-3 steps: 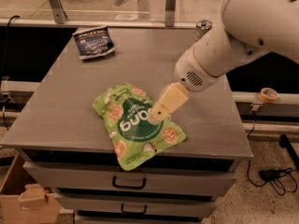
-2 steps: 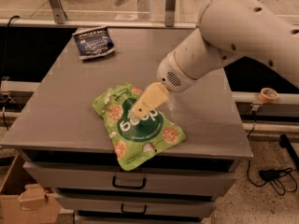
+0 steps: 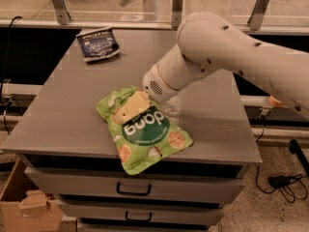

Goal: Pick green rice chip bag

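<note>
The green rice chip bag (image 3: 145,134) lies flat on the grey cabinet top (image 3: 67,115) near its front edge, logo side up with "dong" lettering and rice cakes pictured. My gripper (image 3: 126,109), with tan fingers, is low over the bag's upper left part, reaching in from the right on the white arm (image 3: 227,52). It looks to touch or hover just above the bag.
A smaller dark blue snack bag (image 3: 98,44) lies at the back left of the cabinet top. Metal rail posts stand behind the cabinet. Drawers (image 3: 135,190) are below the front edge. A cardboard box (image 3: 24,207) sits on the floor at lower left.
The arm has swung left and lower. The gripper has moved from over the bag's upper right part to over its upper left part. The bag has not moved.
</note>
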`<state>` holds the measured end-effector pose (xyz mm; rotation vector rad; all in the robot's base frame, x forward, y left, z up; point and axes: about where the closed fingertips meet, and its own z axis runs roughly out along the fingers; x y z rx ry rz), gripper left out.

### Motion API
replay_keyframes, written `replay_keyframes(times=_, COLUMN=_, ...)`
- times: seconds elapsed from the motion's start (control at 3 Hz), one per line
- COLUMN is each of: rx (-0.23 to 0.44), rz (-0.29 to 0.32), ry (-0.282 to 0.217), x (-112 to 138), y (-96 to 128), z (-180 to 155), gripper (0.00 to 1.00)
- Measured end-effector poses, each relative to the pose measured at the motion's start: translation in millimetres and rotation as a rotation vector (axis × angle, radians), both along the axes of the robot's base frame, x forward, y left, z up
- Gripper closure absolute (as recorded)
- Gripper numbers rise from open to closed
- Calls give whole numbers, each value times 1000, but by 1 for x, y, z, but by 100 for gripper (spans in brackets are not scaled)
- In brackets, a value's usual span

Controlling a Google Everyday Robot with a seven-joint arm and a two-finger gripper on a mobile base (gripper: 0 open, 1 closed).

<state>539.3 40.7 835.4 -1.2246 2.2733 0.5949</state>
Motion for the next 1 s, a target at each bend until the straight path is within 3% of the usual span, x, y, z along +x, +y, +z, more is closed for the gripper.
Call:
replay_keyframes(times=0.33, rx=7, rz=-4, ry=-14, x=1, y=2, z=4, gripper=48)
replay_keyframes(times=0.67, rx=4, rz=14, ry=-84, x=-2, y=2, z=26, gripper=71)
replay_keyframes(times=1.0, rx=42, rz=36, ry=-159, x=-1, y=-3, z=55, gripper=95)
